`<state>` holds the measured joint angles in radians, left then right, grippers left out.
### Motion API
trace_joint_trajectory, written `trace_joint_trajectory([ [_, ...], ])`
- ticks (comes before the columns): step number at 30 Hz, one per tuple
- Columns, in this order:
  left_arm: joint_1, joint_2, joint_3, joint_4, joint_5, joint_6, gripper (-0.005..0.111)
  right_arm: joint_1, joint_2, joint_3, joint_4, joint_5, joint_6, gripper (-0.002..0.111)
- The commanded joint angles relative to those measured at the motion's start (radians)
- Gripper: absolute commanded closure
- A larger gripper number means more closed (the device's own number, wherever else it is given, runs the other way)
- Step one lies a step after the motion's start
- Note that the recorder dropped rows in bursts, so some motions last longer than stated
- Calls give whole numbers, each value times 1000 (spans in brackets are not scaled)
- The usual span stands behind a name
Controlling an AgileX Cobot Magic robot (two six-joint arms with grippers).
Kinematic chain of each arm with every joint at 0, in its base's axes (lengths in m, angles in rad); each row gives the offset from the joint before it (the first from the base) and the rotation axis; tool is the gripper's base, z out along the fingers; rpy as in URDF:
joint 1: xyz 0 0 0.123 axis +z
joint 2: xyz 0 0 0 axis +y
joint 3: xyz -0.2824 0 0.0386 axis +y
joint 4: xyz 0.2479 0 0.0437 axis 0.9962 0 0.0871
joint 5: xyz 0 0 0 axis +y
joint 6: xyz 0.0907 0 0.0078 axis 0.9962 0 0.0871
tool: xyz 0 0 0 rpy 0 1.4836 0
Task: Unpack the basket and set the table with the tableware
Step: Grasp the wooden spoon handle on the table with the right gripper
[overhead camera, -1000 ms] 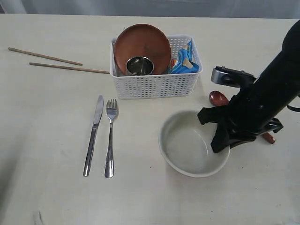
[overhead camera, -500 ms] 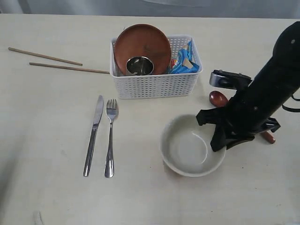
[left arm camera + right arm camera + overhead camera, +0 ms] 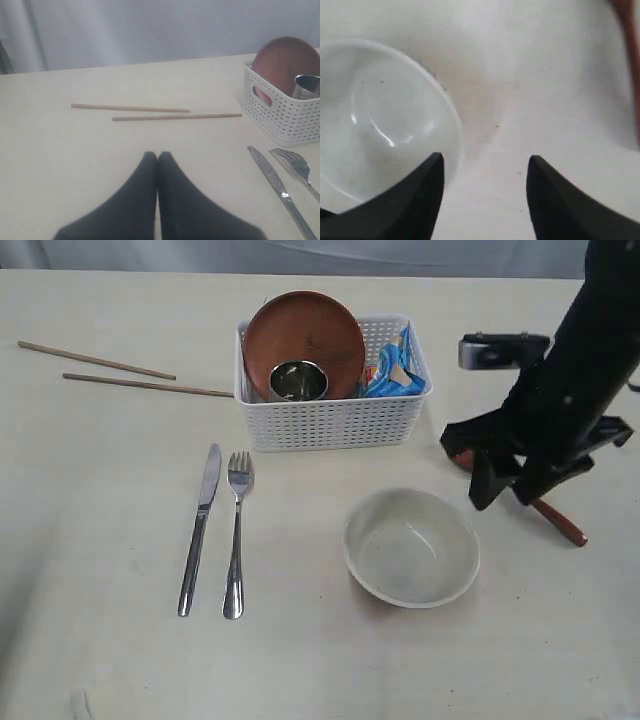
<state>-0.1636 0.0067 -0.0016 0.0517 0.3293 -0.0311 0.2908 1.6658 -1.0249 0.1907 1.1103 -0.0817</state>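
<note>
The off-white bowl (image 3: 411, 547) stands upright on the table (image 3: 100, 640), free of any grip. My right gripper (image 3: 508, 490) hangs open just beyond its right rim, over the wooden spoon (image 3: 560, 522). The right wrist view shows the open right gripper (image 3: 485, 160) over bare table, beside the bowl (image 3: 380, 120). The white basket (image 3: 325, 425) holds the brown plate (image 3: 303, 340) on edge and the steel cup (image 3: 298, 381). Knife (image 3: 200, 530) and fork (image 3: 236, 535) lie side by side. Two chopsticks (image 3: 147, 386) lie far left. My left gripper (image 3: 157, 156) is shut and empty, high over the table.
A blue snack packet (image 3: 395, 370) stands in the basket's right end. The right arm's black body rises toward the right edge of the exterior view. In the left wrist view the chopsticks (image 3: 176, 117) lie ahead, with the basket (image 3: 280, 112) and knife (image 3: 275, 182) off to one side.
My right gripper opened and let go of the bowl, then lifted and drew back to the right. The bowl settled flat on the table. The left gripper stayed still.
</note>
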Motion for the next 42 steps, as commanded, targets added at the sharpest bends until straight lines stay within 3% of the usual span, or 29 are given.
trace_joint_trajectory([
  [1,3,-7,2,-2,-8,0,107,2,-49,-72,-232,36,142,59],
  [4,3,-7,2,-2,-8,0,107,2,-55,-57,-364,-4,151,59],
  [11,3,-7,2,-2,-8,0,107,2,3,49,-344,-159,-129,59],
  [17,3,-7,2,-2,-8,0,107,2,66,55,-346,-276,-151,59],
  [32,3,-7,2,-2,-8,0,107,2,214,55,-320,-353,-201,59],
  [34,3,-7,2,-2,-8,0,107,2,221,55,-326,-355,-201,64],
  [39,3,-7,2,-2,-8,0,107,2,222,55,-352,-334,-205,106],
  [42,3,-7,2,-2,-8,0,107,2,215,49,-380,-274,-210,109],
])
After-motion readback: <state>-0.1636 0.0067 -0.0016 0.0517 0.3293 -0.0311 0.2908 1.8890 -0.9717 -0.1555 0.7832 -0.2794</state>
